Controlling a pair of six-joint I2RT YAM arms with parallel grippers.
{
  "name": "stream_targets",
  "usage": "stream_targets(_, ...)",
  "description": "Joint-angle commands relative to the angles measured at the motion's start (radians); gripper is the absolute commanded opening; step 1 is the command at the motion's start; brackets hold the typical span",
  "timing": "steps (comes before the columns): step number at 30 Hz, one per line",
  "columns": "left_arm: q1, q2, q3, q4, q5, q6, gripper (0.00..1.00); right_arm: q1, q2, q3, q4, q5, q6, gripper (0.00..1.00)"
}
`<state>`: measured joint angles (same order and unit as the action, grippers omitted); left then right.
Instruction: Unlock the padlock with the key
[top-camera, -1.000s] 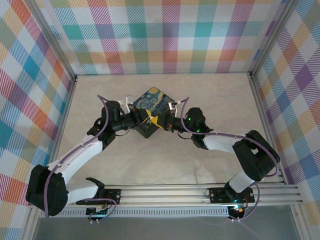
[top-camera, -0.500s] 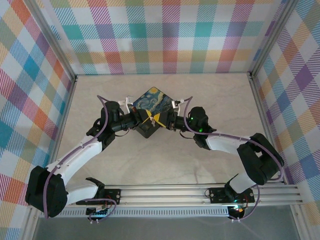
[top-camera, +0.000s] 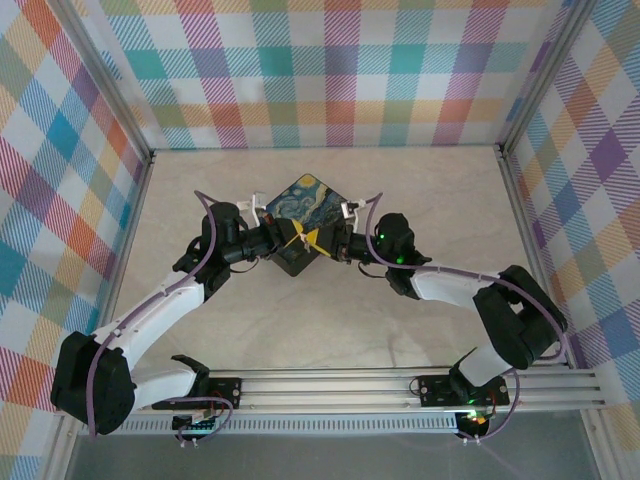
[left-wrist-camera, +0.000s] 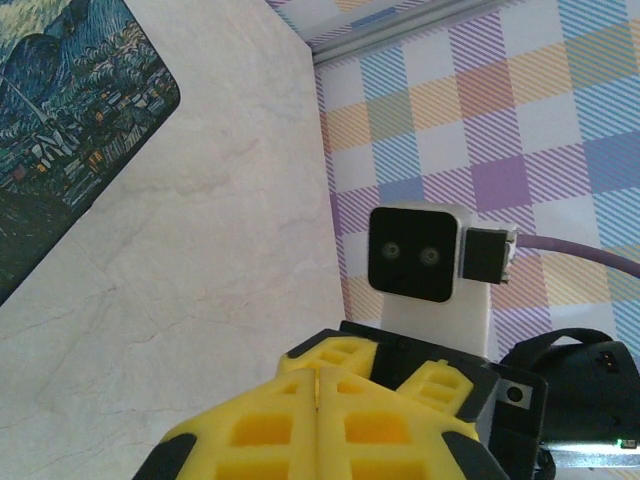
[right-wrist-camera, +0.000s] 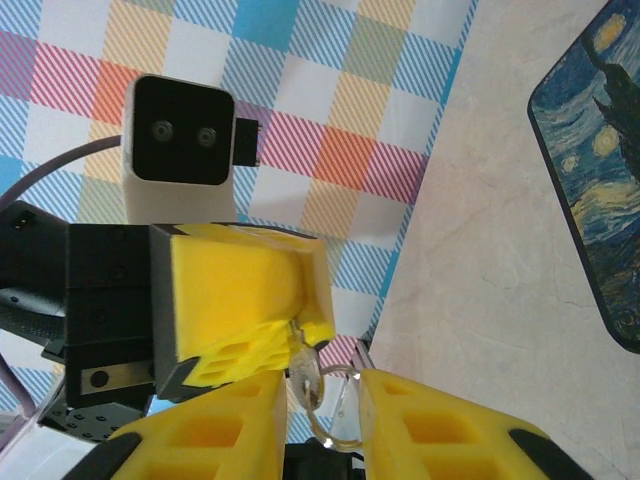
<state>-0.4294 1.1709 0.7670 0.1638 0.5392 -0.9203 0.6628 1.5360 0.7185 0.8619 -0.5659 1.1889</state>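
Mat on table, key (right-wrist-camera: 305, 378) btwn R gripper (right-wrist-camera: 323, 388) fingers.

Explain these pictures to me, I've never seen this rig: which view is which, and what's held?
These are two robot arms bolted at the near edge of the table, each ending in a yellow two-finger claw. The wide picture looks down from above and behind them: left arm on the left, right arm on the right. Their claws meet above a dark mat printed with a night sky, which lies on the table. The other two pictures are taken from the wrists, each looking along its own claw. In the left wrist picture the left claw is shut; the white block beyond is the right arm's camera. In the right wrist picture the right claw is open, its fingers either side of a small key, which seems pinched at the left claw's tip.
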Motion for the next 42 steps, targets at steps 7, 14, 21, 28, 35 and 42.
stream_targets(7,0.006,-0.025,-0.004,0.023,0.019,0.009,0.0,0.023,0.034,0.049,0.056,-0.025,0.006,0.22)
stream_targets(14,0.007,-0.025,-0.003,0.028,0.024,0.008,0.0,0.023,0.035,0.048,0.069,-0.02,0.015,0.17)
stream_targets(21,0.007,-0.024,-0.007,0.032,0.03,0.006,0.0,0.023,0.035,0.052,0.068,-0.01,0.023,0.11)
stream_targets(28,0.007,-0.023,-0.006,0.017,0.022,0.012,0.0,0.022,0.028,0.031,0.086,0.03,0.026,0.0)
stream_targets(35,0.008,-0.055,0.017,-0.097,-0.026,0.067,0.29,0.02,0.013,0.015,0.028,0.049,-0.011,0.0)
stream_targets(42,0.034,-0.075,0.07,-0.248,-0.076,0.145,0.52,-0.019,-0.038,-0.046,-0.091,0.05,-0.067,0.0)
